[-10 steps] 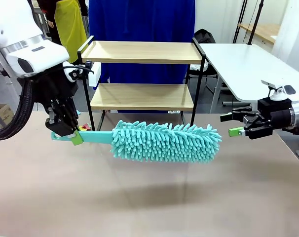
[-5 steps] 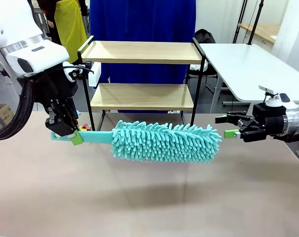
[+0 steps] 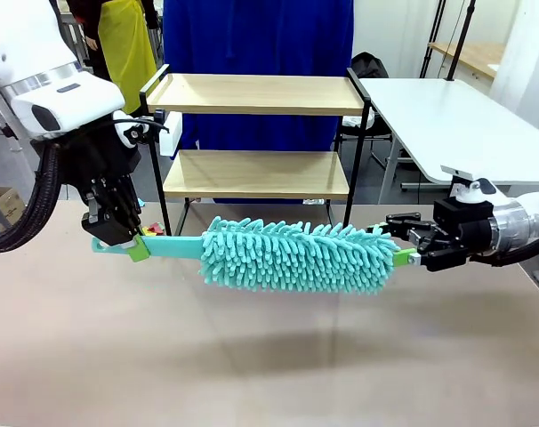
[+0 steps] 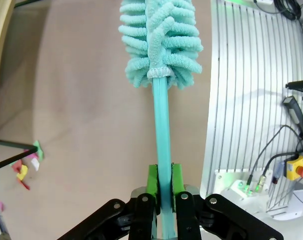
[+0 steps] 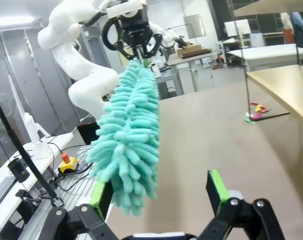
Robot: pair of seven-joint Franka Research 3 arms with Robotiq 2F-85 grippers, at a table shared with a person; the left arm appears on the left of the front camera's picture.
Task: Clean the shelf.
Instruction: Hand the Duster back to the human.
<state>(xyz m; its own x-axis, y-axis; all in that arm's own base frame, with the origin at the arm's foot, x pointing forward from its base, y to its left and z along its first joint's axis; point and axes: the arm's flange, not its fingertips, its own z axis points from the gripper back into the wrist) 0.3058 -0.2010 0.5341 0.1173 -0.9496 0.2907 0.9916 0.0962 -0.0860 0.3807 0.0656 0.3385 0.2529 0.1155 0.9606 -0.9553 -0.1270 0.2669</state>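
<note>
Front view: the left gripper (image 3: pixel 134 246) clamps the handle of the teal duster (image 3: pixel 296 256) at centre; the shelf (image 3: pixel 256 133) stands behind, upper centre. The right gripper (image 3: pixel 403 240), wide, surrounds the duster tip. Left wrist view: green pads (image 4: pixel 152 181) pinch the handle above free brown table (image 4: pixel 86 125). Right wrist view: the duster hangs between wide fingers (image 5: pixel 216 190).

- My left gripper (image 3: pixel 134 246): black linkage, green pads, ribbed black cable hose, white arm shell.
- My right gripper (image 3: pixel 401 243): black, green pads, silver wrist ring.

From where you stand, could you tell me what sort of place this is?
Most likely a robotics lab or test workspace. A slotted metal mounting plate with cabling and an emergency-stop button sits beside the table, more white work tables stand behind, and a small shelf is set up as a prop.
</note>
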